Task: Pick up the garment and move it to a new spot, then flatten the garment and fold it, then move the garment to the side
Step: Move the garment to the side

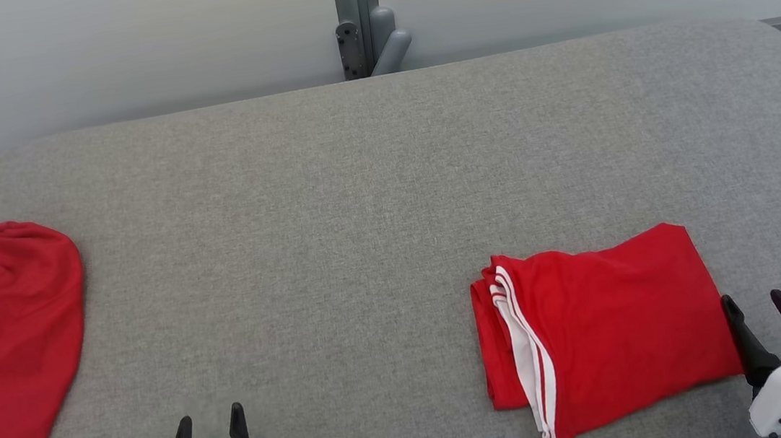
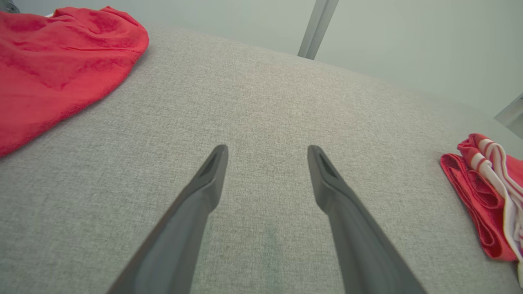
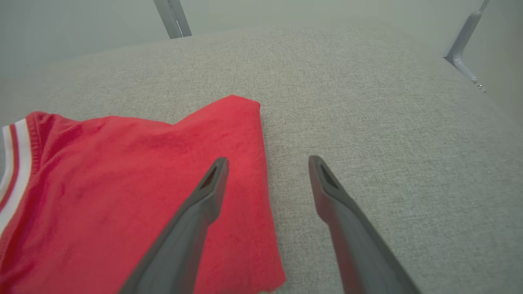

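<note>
The right gripper [image 1: 755, 300] stands with its jaws spread wide and empty; the folded red garment with white striped trim [image 1: 605, 327] lies flat just to its left, one dark finger at the garment's edge and the other over the bare grey fabric-covered table [image 1: 359, 200]. The left gripper [image 1: 210, 415] is likewise wide open, holding nothing, over bare fabric; a rumpled red cloth with a white hem [image 1: 4, 339] lies off to its left; the folded garment lies well to its right.
</note>
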